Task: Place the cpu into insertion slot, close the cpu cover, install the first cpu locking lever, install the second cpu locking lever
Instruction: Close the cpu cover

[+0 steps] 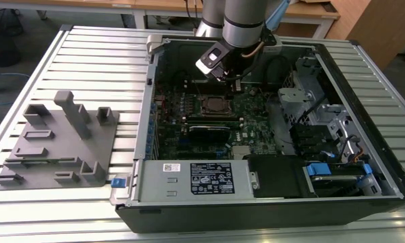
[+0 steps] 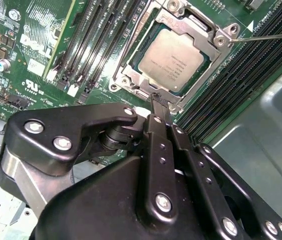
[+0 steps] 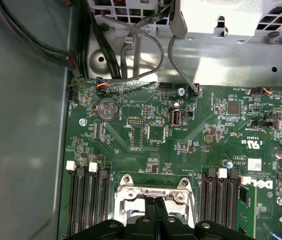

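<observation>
Nearest the lens in the second wrist view, the black bar-linked gripper (image 2: 159, 102) has its jaws clenched together on nothing, making a narrow tip suited to pushing, poised at the edge of the silvery-rimmed square insertion slot (image 2: 123, 80). Beyond it the flat square silver-grey cpu (image 2: 173, 59) lies seated, framed by the thin silvery metal cpu cover (image 2: 193, 22), apparently lowered. Farther off, a thin wire lever (image 2: 273, 36) juts over long black memory slots (image 2: 240, 80), seemingly unlatched

Robotics workshop: ribbed aluminium worktable (image 1: 87, 55), opened black desktop computer case (image 1: 256, 215), grey moulded fixture plate (image 1: 62, 152), pale wooden desks (image 1: 311, 12) behind.
</observation>
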{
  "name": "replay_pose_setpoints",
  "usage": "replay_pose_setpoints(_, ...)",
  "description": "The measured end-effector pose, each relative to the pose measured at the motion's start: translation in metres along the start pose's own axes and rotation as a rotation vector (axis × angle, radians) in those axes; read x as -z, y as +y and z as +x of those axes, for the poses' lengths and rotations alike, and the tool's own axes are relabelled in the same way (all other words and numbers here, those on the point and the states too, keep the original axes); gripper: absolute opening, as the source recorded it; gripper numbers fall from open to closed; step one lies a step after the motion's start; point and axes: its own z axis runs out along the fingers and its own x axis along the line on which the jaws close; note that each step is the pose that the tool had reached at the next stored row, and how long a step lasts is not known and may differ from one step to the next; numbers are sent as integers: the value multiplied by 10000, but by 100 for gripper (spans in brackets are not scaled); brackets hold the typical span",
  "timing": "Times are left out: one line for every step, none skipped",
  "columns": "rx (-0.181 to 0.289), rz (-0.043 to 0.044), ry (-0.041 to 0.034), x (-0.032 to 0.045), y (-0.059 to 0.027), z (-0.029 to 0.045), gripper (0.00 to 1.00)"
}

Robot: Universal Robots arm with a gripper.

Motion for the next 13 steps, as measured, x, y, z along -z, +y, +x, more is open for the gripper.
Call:
replay_pose_setpoints(0, 8, 0, 0, 0, 0, 11)
replay_pose_setpoints(0, 8, 0, 0, 0, 0, 11)
replay_pose_setpoints(-1, 11, 0, 0, 0, 0, 11)
replay_pose_setpoints(-1, 13, 1, 0, 0, 0, 11)
replay_pose_setpoints(0, 14, 1, 0, 0, 0, 11)
replay_pose_setpoints(0, 15, 1, 0, 0, 0, 11)
replay_pose_setpoints(0, 20, 1, 0, 0, 0, 11)
replay_pose_setpoints(0, 29, 1, 0, 0, 0, 11)
replay_pose_setpoints(0, 36, 2, 0, 0, 0, 11)
replay_pose_setpoints(-1, 38, 2, 0, 0, 0, 11)
replay_pose_setpoints(-1, 40, 1, 0, 0, 0, 11)
replay_pose_setpoints(-1, 41, 2, 0, 0, 0, 11)
replay_pose_setpoints(-1, 42, 2, 0, 0, 0, 11)
